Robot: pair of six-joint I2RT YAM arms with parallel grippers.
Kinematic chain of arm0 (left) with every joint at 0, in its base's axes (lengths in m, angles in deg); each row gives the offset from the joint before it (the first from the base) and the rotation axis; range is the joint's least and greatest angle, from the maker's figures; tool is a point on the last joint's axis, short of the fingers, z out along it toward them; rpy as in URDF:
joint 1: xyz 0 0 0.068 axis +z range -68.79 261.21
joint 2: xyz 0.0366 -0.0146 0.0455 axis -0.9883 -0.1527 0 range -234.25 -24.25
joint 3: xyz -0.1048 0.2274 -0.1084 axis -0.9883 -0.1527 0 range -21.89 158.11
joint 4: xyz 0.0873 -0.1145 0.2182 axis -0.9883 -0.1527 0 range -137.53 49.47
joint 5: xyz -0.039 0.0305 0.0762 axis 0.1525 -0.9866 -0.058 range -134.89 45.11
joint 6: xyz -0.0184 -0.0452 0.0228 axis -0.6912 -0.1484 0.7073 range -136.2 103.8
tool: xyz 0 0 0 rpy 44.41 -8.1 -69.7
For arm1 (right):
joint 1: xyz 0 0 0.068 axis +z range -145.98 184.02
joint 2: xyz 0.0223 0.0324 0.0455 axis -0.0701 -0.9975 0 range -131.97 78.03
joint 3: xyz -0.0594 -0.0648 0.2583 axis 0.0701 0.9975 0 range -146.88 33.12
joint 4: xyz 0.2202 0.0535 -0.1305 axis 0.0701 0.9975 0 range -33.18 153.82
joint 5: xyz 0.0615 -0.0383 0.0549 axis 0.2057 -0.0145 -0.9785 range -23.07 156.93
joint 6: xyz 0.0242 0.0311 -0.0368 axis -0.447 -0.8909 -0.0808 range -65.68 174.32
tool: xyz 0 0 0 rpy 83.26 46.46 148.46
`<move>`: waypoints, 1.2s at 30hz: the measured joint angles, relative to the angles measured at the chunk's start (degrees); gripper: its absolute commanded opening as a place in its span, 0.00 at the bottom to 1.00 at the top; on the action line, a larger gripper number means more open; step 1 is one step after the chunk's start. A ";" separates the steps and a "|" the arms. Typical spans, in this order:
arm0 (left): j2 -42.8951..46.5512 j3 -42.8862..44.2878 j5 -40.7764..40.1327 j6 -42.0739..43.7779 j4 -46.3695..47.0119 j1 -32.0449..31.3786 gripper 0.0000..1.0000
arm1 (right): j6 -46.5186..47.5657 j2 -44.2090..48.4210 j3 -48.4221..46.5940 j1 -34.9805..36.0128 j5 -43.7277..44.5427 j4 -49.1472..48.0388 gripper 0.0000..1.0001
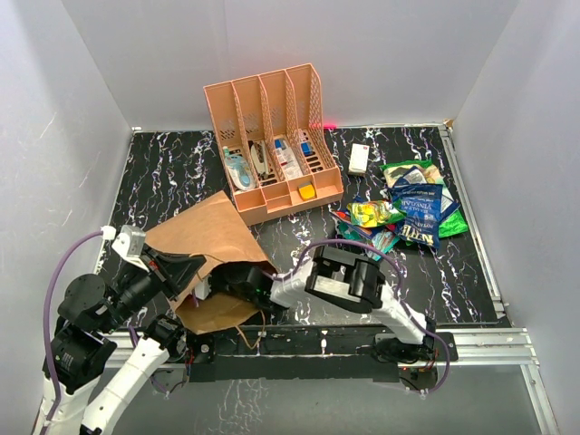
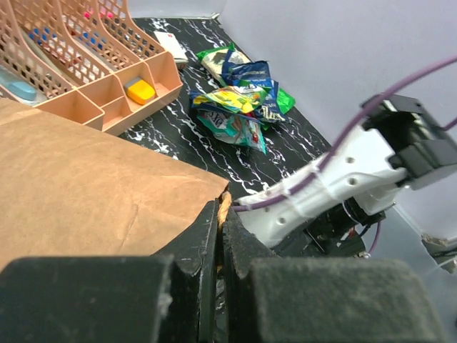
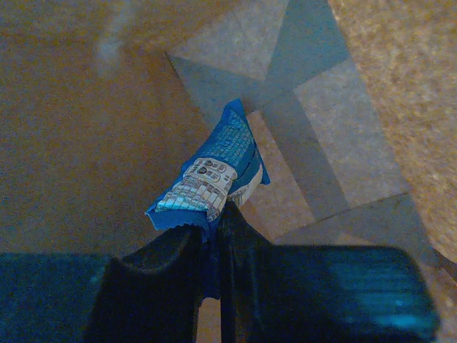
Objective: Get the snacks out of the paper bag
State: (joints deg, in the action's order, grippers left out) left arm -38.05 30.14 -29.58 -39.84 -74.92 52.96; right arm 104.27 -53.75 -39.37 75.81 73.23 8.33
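Note:
The brown paper bag (image 1: 210, 237) lies on its side at the front left, its mouth facing the front. My left gripper (image 2: 221, 214) is shut on the bag's twisted paper handle (image 2: 225, 207) at the mouth. My right gripper (image 3: 212, 232) is reached inside the bag and is shut on a blue snack packet (image 3: 214, 175) with white print, with the bag's folded base behind it. In the top view the right gripper's fingers are hidden inside the bag's mouth (image 1: 243, 276). A pile of snacks (image 1: 408, 210) lies on the table at the right: a green chip bag, dark blue, yellow and teal packets.
An orange-pink file rack (image 1: 272, 140) with small toiletry items stands at the back centre. A white box (image 1: 359, 159) lies to its right. The right arm's body (image 1: 349, 281) stretches across the front of the table. Grey walls close in left, right and back.

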 measured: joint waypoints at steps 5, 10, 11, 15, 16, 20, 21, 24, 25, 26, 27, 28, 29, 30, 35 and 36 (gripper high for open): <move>0.00 -0.24 -2.93 -0.17 0.04 0.02 0.00 | -3.15 7.41 8.33 3.37 1.84 -1.03 0.11; -0.02 -0.42 -4.74 -0.20 0.15 0.02 0.00 | -8.31 16.48 17.81 7.32 2.19 -0.07 0.09; -0.02 -0.44 -5.03 -0.20 0.31 0.00 0.00 | -9.66 18.78 19.28 8.02 2.14 1.42 0.09; -0.39 -0.55 -5.92 -0.15 1.42 0.02 0.00 | -15.56 29.77 24.13 8.83 1.25 8.92 0.08; -0.63 -0.59 -6.01 -0.13 1.68 0.00 0.00 | -16.96 33.22 25.22 8.74 1.05 11.08 0.08; -2.34 -0.61 -6.67 0.07 3.08 0.00 0.00 | -22.53 48.65 27.74 8.61 1.05 19.61 0.08; -2.93 -0.59 -6.97 0.11 3.39 0.00 0.00 | -23.58 52.04 27.74 8.61 1.11 21.59 0.08; -4.79 -0.42 -8.04 0.46 4.28 0.00 0.00 | -25.66 60.61 27.74 8.61 1.29 27.26 0.08; -5.51 -0.15 -8.90 0.55 4.42 0.00 0.00 | -26.16 63.30 27.71 8.61 1.33 29.24 0.08; -6.14 0.11 -9.68 0.57 4.52 0.00 0.00 | -26.58 65.66 27.67 8.61 1.42 31.32 0.08; -6.73 0.48 -10.64 0.57 4.59 0.00 0.00 | -26.95 67.69 27.56 8.61 1.55 33.38 0.08; -7.43 0.92 -11.69 0.59 4.87 0.00 0.00 | -27.41 69.61 27.15 8.61 1.75 35.82 0.08; -8.13 1.29 -12.52 0.66 5.40 0.00 0.00 | -27.63 70.73 26.69 8.61 1.92 37.68 0.08; -8.87 1.81 -13.07 0.90 5.95 0.00 0.00 | -27.78 71.58 26.27 8.61 2.16 39.04 0.08; -15.91 7.37 -13.79 2.86 9.20 0.00 0.00 | -29.00 74.77 23.98 8.61 5.88 45.29 0.08; -17.86 8.98 -14.05 3.21 9.99 0.00 0.00 | -29.38 75.21 23.50 8.61 7.23 45.86 0.08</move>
State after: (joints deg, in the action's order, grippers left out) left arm -55.91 39.12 -43.63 -36.63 -64.94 52.96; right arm 74.89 21.46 -15.87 84.42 80.47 54.18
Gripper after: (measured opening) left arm 0.013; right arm 0.120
